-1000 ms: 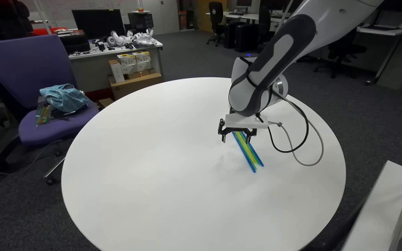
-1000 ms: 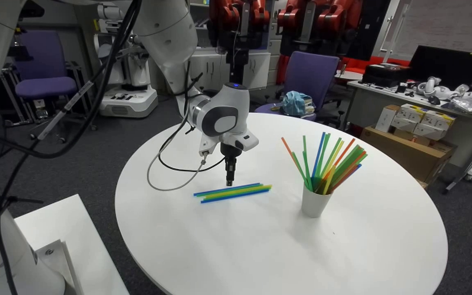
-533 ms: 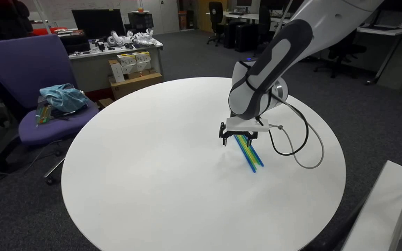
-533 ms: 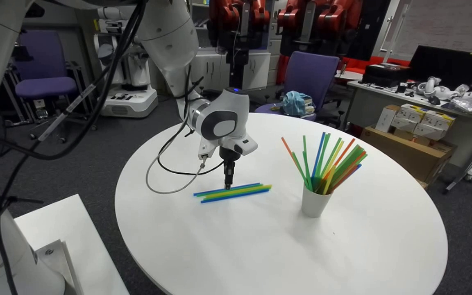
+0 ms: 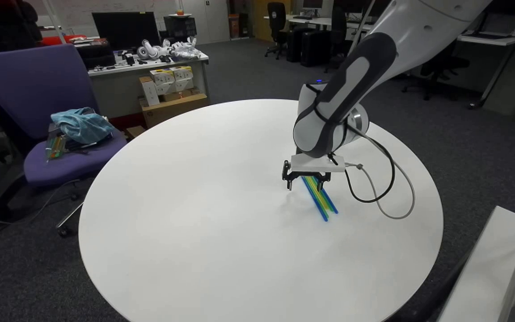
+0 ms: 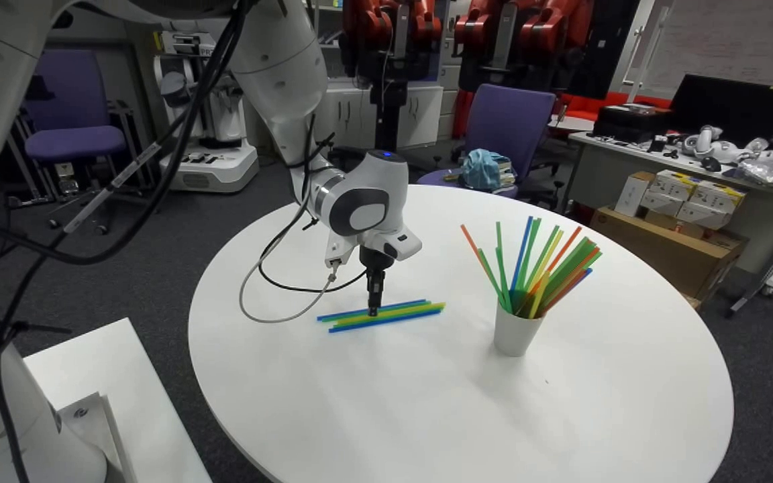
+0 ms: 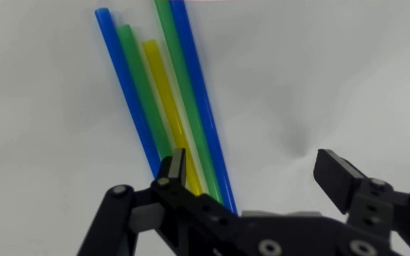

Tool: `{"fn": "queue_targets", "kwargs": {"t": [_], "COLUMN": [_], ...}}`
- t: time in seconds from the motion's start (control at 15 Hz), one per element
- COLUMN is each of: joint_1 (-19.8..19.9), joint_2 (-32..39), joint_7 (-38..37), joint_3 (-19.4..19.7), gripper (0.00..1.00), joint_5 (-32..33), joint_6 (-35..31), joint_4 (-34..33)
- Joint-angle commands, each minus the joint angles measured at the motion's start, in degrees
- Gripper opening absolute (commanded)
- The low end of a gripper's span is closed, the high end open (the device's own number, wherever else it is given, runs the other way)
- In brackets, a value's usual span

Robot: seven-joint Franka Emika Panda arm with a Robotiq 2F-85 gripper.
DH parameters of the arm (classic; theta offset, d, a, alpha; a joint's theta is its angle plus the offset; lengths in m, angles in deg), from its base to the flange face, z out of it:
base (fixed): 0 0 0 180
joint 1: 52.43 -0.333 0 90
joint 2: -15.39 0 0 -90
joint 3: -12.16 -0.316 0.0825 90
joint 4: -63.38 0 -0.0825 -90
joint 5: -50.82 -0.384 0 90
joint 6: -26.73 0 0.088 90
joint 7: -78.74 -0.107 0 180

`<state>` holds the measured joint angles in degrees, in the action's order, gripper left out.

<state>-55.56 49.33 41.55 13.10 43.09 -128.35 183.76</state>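
My gripper (image 7: 251, 152) stands open in the wrist view with a green and a blue straw lying ungripped between its fingers. Several loose straws lie side by side on the white table: a blue straw (image 7: 121, 71) at the left, a green straw (image 7: 138, 71), a yellow straw (image 7: 169, 103), another green straw (image 7: 189, 103) and a right-hand blue straw (image 7: 204, 103). The left finger overlaps the bundle near the yellow straw, while the right finger is over bare table. In an exterior view the gripper (image 5: 305, 188) hangs low at the straws (image 5: 321, 203); whether a fingertip touches them I cannot tell. In profile, the gripper (image 6: 374, 312) points down at the straws (image 6: 386, 320).
A white cup (image 6: 516, 332) full of coloured straws (image 6: 547, 275) stands upright beyond the bundle's end. A cable loop (image 5: 411, 197) hangs beside the hand. Around the round table (image 5: 186, 223) are a purple chair (image 5: 38, 89) and a white side table (image 6: 125, 396).
My gripper has come down closer to the table and the straws, with its jaws still wide. The straws and the cup have not moved.
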Motion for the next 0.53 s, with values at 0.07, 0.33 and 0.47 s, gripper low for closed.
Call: {"fn": "queue_targets", "kwargs": {"t": [0.07, 0.33, 0.47], "joint_1": [-0.9, -0.8, -0.9], "joint_2": [0.4, 0.5, 0.6], "joint_7": [1.3, 1.3, 1.2], "joint_3": [1.5, 1.8, 1.9], "gripper": [0.72, 0.74, 0.76], "joint_5": [-2.1, -2.4, -2.4], "joint_6": [-1.8, -1.4, -1.3], "joint_4": [-0.7, -1.1, -1.1]}}
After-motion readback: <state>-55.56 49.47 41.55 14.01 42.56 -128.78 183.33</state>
